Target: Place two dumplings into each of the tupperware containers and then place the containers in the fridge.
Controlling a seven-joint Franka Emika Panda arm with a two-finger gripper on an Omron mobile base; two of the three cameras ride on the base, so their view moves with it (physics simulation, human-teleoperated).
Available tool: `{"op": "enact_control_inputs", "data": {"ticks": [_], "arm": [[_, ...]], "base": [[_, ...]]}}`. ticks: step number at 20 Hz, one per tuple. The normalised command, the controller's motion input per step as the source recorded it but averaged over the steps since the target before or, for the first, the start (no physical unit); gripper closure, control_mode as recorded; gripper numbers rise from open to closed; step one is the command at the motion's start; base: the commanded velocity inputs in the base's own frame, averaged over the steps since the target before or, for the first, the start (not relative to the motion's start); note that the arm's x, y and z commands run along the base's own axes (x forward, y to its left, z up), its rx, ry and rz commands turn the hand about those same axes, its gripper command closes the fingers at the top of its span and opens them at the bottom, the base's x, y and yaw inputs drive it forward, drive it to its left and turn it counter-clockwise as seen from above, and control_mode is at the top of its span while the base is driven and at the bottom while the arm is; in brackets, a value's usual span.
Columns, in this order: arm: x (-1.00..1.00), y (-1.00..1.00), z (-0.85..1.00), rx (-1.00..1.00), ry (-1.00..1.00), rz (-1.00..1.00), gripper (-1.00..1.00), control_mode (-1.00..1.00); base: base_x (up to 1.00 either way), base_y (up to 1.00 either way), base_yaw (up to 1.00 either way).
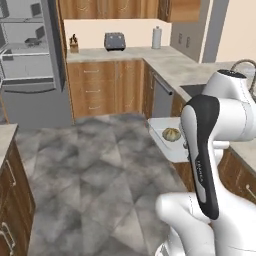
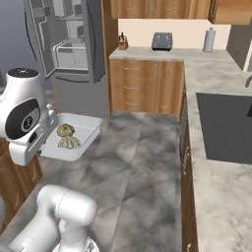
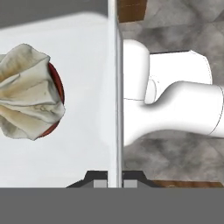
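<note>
- My claw (image 3: 113,183) is pinched shut on the thin wall of the translucent whitish rectangular tupperware container (image 2: 87,134), holding it in the air over the grey marbled floor (image 1: 95,170).
- Two small tan, pleated dumplings (image 2: 67,137) sit inside it, side by side.
- The tall grey steel fridge (image 1: 27,45) stands open across the room, well apart from me.
- A rim grip is a weak one, I judge: I should keep the box level, travel slowly and avoid jerks so nothing tips out.
- I should aim for a bare pale shelf and lower flat before letting go.
</note>
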Motion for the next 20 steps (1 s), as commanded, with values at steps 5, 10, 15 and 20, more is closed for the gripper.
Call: {"op": "enact_control_inputs", "data": {"ticks": [5, 10, 15, 20], "arm": [[0.00, 0.00, 0.00, 0.00, 0.00, 0.00, 1.00, 1.00], [0.00, 0.00, 0.00, 0.00, 0.00, 0.00, 1.00, 1.00], [0.00, 0.00, 0.00, 0.00, 0.00, 0.00, 1.00, 1.00], [0.00, 0.00, 0.00, 0.00, 0.00, 0.00, 1.00, 1.00]], "base": [[1.00, 0.03, 0.04], [1.00, 0.27, 0.04], [1.00, 0.26, 0.41], [1.00, -0.03, 0.67]]}}
